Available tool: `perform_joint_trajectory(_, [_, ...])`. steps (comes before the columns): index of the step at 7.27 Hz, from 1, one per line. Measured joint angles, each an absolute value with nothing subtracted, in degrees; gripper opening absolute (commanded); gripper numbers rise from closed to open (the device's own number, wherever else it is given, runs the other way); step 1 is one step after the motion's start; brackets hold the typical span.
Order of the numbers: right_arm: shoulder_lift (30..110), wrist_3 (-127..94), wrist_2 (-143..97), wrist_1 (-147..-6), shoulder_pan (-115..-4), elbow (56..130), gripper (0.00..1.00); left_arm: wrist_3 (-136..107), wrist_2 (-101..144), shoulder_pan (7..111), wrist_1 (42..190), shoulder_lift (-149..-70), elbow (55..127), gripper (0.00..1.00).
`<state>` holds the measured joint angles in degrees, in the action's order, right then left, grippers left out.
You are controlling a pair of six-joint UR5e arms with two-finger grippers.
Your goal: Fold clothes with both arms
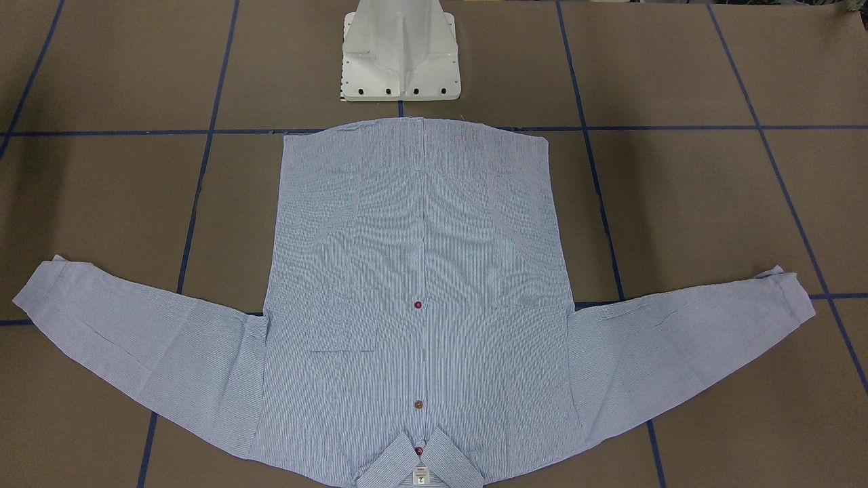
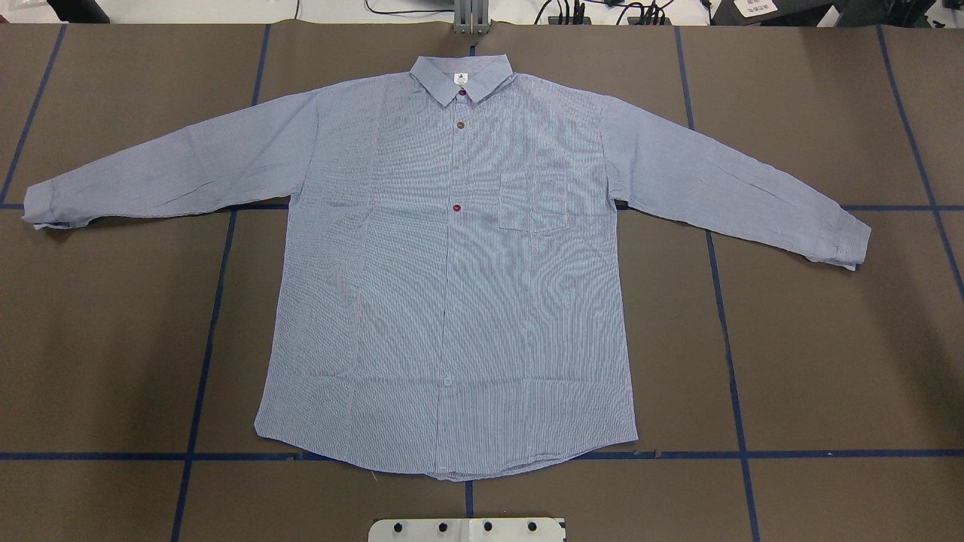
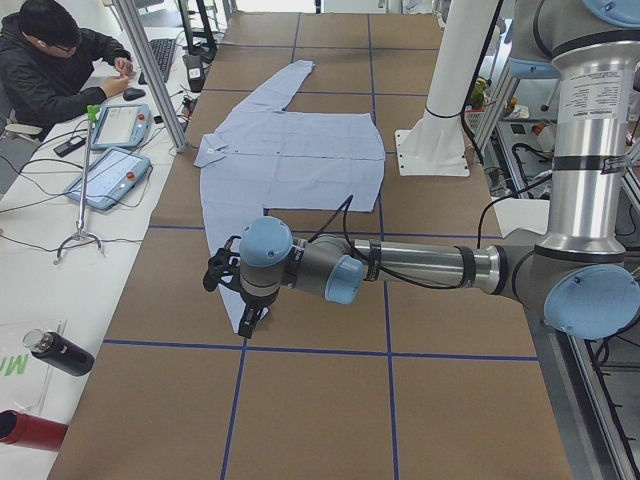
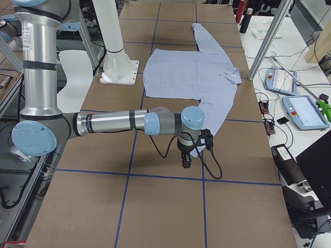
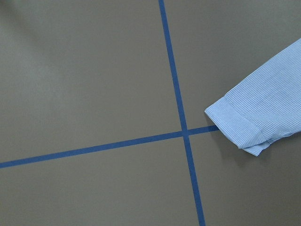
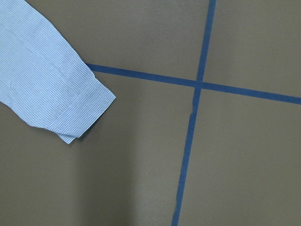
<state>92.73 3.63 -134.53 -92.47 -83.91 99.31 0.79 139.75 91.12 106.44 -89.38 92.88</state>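
The clothes are one light blue striped shirt (image 2: pixel 452 301), lying flat and buttoned, front up. Its collar is at the far side and both sleeves are spread wide. My left gripper (image 3: pixel 236 300) hangs above the end of one sleeve, and the left wrist view shows that cuff (image 5: pixel 244 127) below it. My right gripper (image 4: pixel 189 154) hovers over the other sleeve's end, whose cuff (image 6: pixel 70 108) fills the right wrist view's left side. Both grippers show only in the side views, so I cannot tell whether they are open or shut. Neither touches the cloth.
The white pedestal base (image 1: pixel 400 61) stands just behind the shirt's hem. Blue tape lines (image 2: pixel 218 301) grid the brown table. A person (image 3: pixel 60 70) sits at a side bench with teach pendants (image 3: pixel 105 175) and bottles (image 3: pixel 60 352).
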Motion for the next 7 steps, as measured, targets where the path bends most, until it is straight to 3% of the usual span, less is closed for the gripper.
perform_joint_trajectory(3, [92.82,-2.88,-134.56,-80.25,-76.38,95.36,1.00,0.66,141.95,90.98,111.61,-89.21,88.88,0.99])
perform_joint_trajectory(7, [91.18,-22.62,-133.21,-57.29,-67.23,84.23,1.00,0.41,142.06,90.82,111.63,-89.97,87.56,0.99])
